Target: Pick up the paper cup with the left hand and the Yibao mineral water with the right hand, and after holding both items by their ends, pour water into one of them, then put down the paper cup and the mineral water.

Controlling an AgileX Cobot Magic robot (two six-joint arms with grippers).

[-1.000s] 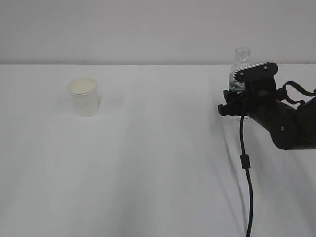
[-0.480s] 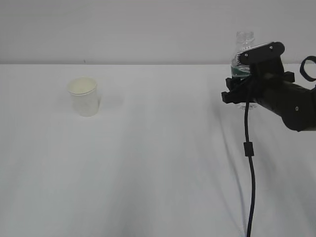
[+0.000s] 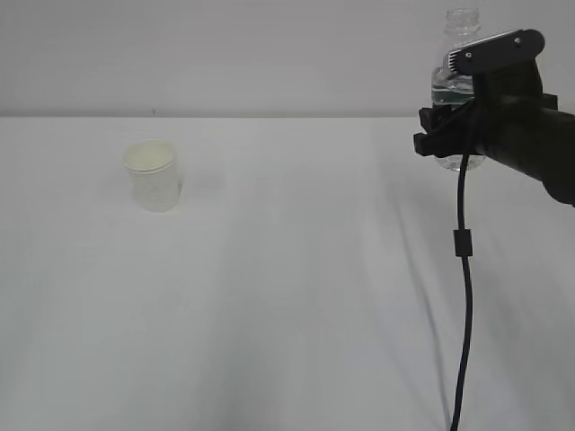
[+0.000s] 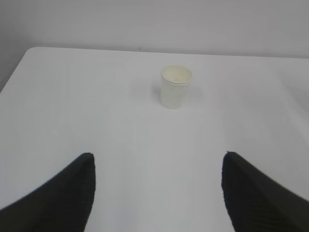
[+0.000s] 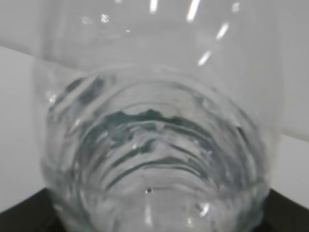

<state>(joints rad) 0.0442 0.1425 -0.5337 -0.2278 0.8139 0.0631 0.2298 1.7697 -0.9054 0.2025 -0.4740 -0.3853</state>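
Exterior view: right hand (image 3: pixel 449 135) has lifted Yibao mineral water (image 3: pixel 455 85) off counter (image 3: pixel 287 296), jaws clamped on bottle. Paper cup (image 3: pixel 154 175) unmoved on counter, untouched; left hand (image 4: pixel 157 193) jaws wide, empty, facing cup. Cup pickup pending.

White table (image 3: pixel 269 296), paper cup (image 3: pixel 154 175) standing upright on its left part

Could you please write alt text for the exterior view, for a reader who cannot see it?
At the right, the black right claw holds a small clear water bottle upright and clear of the white table, a black cable hanging below. A cream paper cup stands upright and alone at the left; no other arm is in view.
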